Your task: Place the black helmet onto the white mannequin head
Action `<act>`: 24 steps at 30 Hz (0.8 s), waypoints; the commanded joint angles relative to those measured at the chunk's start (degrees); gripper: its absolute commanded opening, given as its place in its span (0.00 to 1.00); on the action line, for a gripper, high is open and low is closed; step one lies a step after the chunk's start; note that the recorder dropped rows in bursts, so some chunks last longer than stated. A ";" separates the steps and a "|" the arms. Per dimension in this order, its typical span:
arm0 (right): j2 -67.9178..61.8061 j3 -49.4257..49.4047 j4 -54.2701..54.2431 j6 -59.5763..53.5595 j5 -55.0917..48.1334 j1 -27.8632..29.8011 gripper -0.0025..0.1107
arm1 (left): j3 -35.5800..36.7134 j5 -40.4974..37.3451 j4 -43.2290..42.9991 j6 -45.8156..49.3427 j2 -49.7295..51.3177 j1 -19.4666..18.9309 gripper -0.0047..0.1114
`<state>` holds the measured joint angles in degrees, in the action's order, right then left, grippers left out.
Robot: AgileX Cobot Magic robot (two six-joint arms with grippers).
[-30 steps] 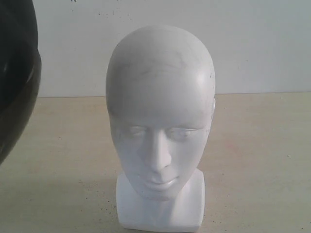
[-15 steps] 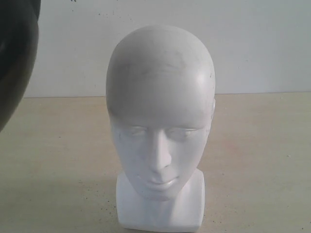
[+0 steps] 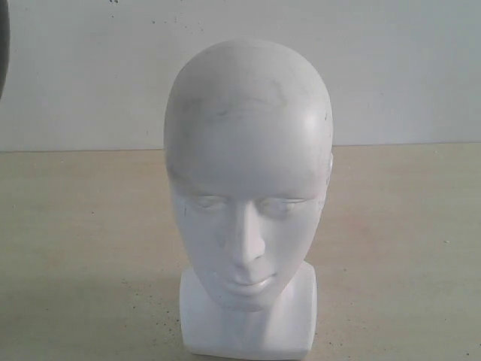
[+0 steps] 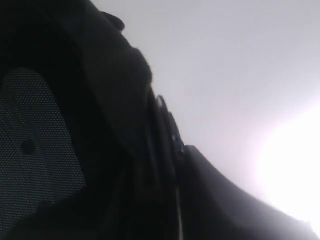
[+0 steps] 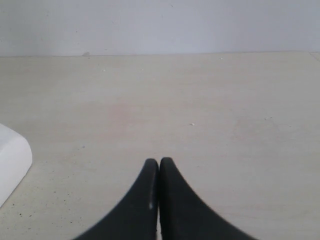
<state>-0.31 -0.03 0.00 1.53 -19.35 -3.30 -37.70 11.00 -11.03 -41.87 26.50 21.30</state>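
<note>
**A:** Scene, largest first?

**B:** Pale beige worktop (image 3: 406, 248) carrying the matte white bald mannequin head (image 3: 248, 173). The head is upright on its squared base, centred, facing the exterior camera, crown uncovered. The rounded black hard-shell helmet (image 4: 115, 100) is aloft on the left arm's side, well apart from the head. The exterior view catches only a dark sliver of it at the upper left edge. It covers the left and lower part of the left wrist view, grey mesh liner pad (image 4: 35, 150) showing.

**A:** Fingers?

**B:** Left fingers can't be made out against the dark helmet. It hangs clear of the worktop right at that wrist, so I judge them closed on its rim. Right fingers (image 5: 145, 190) are pressed tip to tip, holding nothing, low over the worktop near the head's base.

**A:** Handling?

**B:** Judgement only: the shell is stiff, smooth, likely slippery, and bulky rather than heavy. Grip the padded lower rim, not the dome. The head may tip if knocked sideways.

**A:** Versus a second ago?

**B:** Head unmoved. The helmet then covered a broad strip on the exterior view's left, and is now nearly out of frame.
</note>
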 commanded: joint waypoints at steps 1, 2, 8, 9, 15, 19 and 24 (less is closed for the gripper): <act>0.31 0.03 0.49 -0.24 0.21 0.45 0.02 | -0.65 3.14 14.41 18.14 1.11 -0.07 0.08; 0.31 0.03 0.49 -0.24 0.21 0.45 0.02 | -0.65 3.14 16.91 21.36 1.11 -0.07 0.08; 0.31 0.03 0.49 -0.24 0.21 0.45 0.02 | -1.15 2.30 45.90 48.51 0.80 0.04 0.08; 0.31 0.03 0.49 -0.24 0.21 0.45 0.02 | -1.50 2.30 52.81 54.91 0.74 0.04 0.08; 0.31 0.03 0.49 -0.24 0.21 0.45 0.02 | -2.55 -7.15 71.92 76.16 0.74 0.04 0.08; 0.31 0.03 0.49 -0.24 0.21 0.45 0.02 | -2.55 -14.10 78.59 77.14 0.74 0.04 0.08; 0.31 0.03 0.49 -0.24 0.21 0.45 0.02 | -2.55 -15.73 86.34 81.84 0.74 0.04 0.08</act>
<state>-0.31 -0.03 0.00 1.53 -19.35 -3.30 -39.04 -7.01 71.70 35.69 28.02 21.30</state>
